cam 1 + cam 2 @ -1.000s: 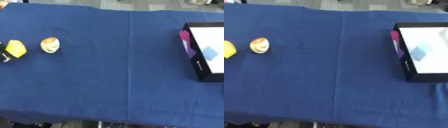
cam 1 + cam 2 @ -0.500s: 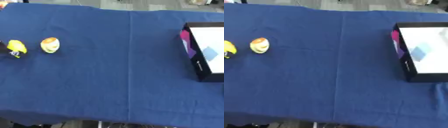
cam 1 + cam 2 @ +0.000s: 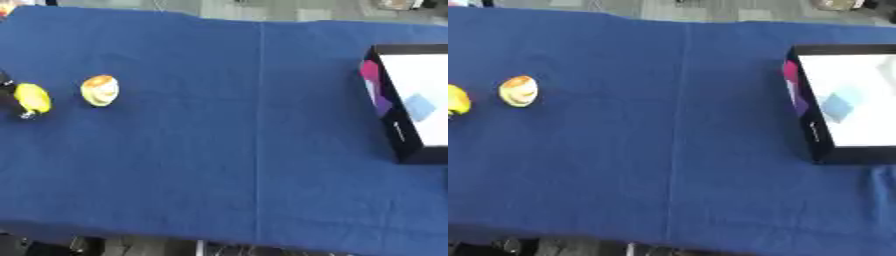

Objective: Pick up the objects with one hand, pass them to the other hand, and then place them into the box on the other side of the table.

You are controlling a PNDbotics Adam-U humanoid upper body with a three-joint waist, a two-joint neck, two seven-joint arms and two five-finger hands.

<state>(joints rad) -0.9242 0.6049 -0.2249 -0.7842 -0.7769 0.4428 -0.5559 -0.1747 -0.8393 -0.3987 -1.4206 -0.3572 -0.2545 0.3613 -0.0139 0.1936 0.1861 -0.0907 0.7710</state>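
Left eye view: at the far left edge, dark parts of the left robot hand (image 3: 9, 92) touch a yellow object (image 3: 32, 98); whether the fingers grasp it cannot be told, nor whether the object rests on the cloth. Just to its right, apart from it, a round orange-and-cream object (image 3: 100, 90) lies on the blue cloth (image 3: 227, 150) covering the worktop. Well away at the right edge sits an open black box (image 3: 404, 135) with a white inside, holding a pale blue piece (image 3: 419, 106), with pink and purple shapes on the outside of its left wall. Grey floor shows past the far edge.

Right eye view: the yellow object is cut by the left edge. A seam runs down the cloth's middle; wide bare cloth separates objects and box. The right robot hand does not show.
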